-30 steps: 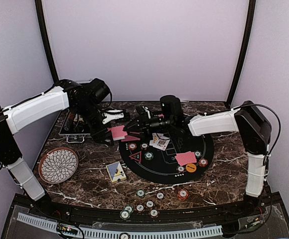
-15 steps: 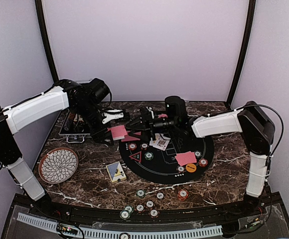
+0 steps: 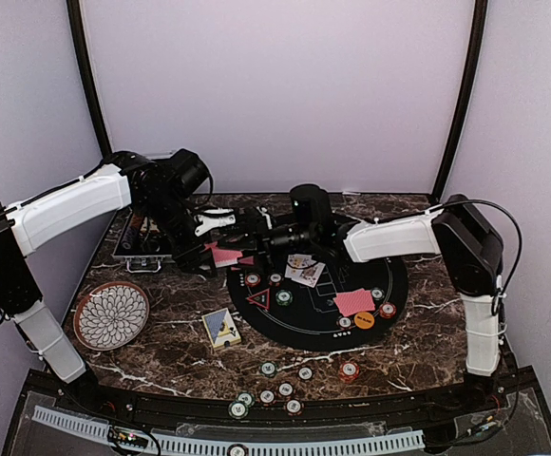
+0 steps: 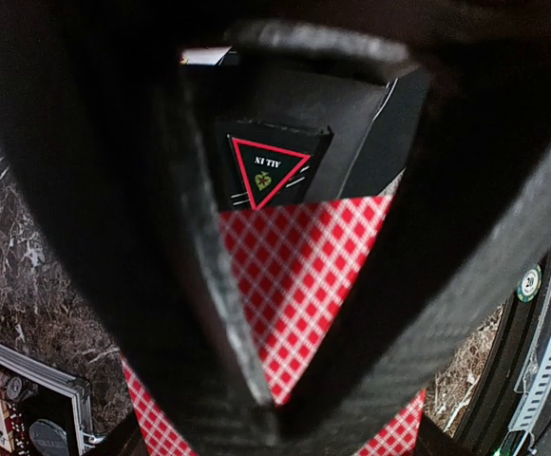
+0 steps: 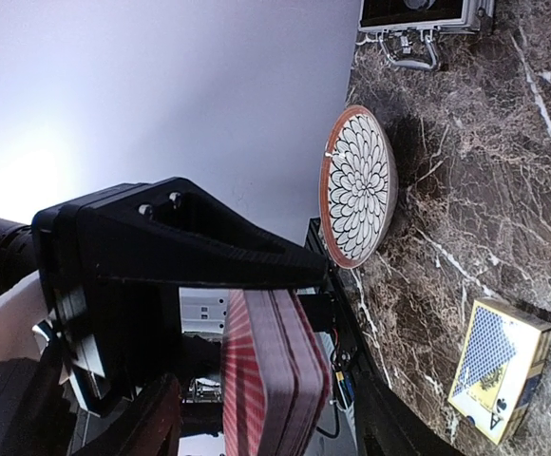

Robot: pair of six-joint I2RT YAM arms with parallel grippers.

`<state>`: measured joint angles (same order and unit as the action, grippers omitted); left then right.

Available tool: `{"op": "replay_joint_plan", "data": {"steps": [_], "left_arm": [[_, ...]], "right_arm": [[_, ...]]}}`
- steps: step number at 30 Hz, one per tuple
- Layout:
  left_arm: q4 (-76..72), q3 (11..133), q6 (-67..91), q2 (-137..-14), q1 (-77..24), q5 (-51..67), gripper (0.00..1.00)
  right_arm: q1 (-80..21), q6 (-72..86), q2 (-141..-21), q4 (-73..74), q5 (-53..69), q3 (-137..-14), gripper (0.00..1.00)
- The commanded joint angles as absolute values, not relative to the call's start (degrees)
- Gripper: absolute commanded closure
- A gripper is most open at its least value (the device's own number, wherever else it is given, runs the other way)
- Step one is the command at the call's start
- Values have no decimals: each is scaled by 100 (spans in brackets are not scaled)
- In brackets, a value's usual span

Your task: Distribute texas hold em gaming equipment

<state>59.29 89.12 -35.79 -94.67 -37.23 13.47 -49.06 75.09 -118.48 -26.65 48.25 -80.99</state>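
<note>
Red-backed playing cards point(image 3: 223, 255): clamping them tight in the left gripper point(image 4: 285, 285) by the far-left rim of the black mat point(image 3: 304, 332), straddling the stack with the right gripper point(image 5: 256, 332), jaws standing apart. Seemingly sitting midway: showing dealt cards point(image 3: 354, 302) on the mat, leaving loose chips point(image 3: 268, 369) waiting near the front edge.

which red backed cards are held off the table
The stack in the left tool, at the mat's left edge; the other red-backed cards lie flat on the mat's right.
</note>
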Motion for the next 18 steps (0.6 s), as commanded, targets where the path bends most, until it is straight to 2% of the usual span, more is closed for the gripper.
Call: {"op": "replay_joint_plan", "data": {"steps": [1, 8, 18], "left_arm": [[6003, 9044, -3630, -9308, -3700, 1433, 100], [6003, 9037, -3622, -9282, -3700, 1433, 100], [5988, 9009, -3621, -9263, -3701, 1425, 100]], "right_arm": [[-5022, 7463, -12163, -2614, 4910, -8525, 37], [-4994, 6975, -12306, -1788, 4738, -8677, 41], [-4646, 6548, -11621, -1337, 4533, -7943, 59]]}}
